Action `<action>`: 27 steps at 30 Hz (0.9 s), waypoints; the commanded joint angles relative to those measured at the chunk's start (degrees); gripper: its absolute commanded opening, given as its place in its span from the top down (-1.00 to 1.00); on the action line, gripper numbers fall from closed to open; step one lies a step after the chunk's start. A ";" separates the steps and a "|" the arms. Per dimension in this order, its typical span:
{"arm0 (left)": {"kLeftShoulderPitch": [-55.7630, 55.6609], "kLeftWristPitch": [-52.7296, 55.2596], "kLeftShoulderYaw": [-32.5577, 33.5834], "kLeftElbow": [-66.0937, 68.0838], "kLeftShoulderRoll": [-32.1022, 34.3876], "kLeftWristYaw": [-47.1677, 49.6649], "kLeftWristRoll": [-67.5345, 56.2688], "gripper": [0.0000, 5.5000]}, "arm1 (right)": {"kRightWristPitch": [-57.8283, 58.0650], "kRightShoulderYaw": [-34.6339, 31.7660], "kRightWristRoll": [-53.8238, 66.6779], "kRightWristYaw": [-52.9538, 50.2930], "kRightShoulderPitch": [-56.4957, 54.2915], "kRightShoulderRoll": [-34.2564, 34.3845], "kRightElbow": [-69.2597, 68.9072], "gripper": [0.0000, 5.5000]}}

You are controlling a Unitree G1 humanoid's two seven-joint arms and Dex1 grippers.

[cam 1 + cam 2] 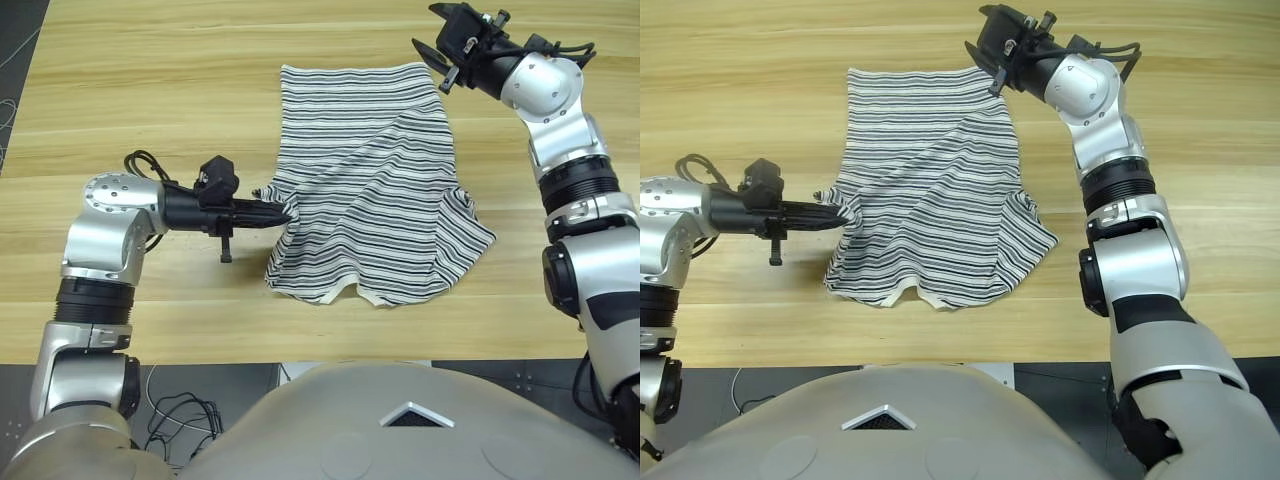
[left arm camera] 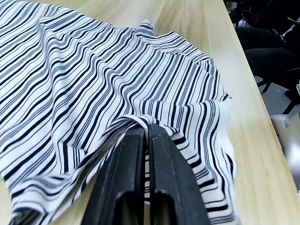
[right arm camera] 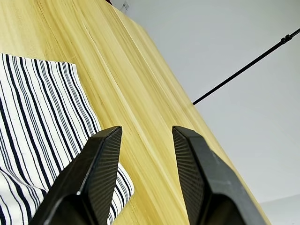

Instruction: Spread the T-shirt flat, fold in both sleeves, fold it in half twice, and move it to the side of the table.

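A black-and-white striped T-shirt (image 1: 370, 170) lies on the wooden table (image 1: 150, 100), hem at the far side, collar near the front edge, with diagonal wrinkles and both sleeves bunched at its sides. My left gripper (image 1: 283, 212) is shut on the T-shirt's left sleeve edge; the pinched fabric (image 2: 140, 123) rises over its fingertips. My right gripper (image 1: 438, 62) hovers open just above the far right hem corner (image 3: 119, 185), nothing between its fingers (image 3: 101, 159).
Bare wood surrounds the shirt on all sides, with wide room to the left and far side. The table's front edge (image 1: 200, 358) runs close to the collar. Cables (image 1: 180, 415) lie on the floor below.
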 commanded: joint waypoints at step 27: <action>-3.90 -3.18 -5.59 4.42 -6.22 0.26 6.88 0.43 | 0.34 0.42 0.24 0.88 0.98 0.98 -2.64 0.27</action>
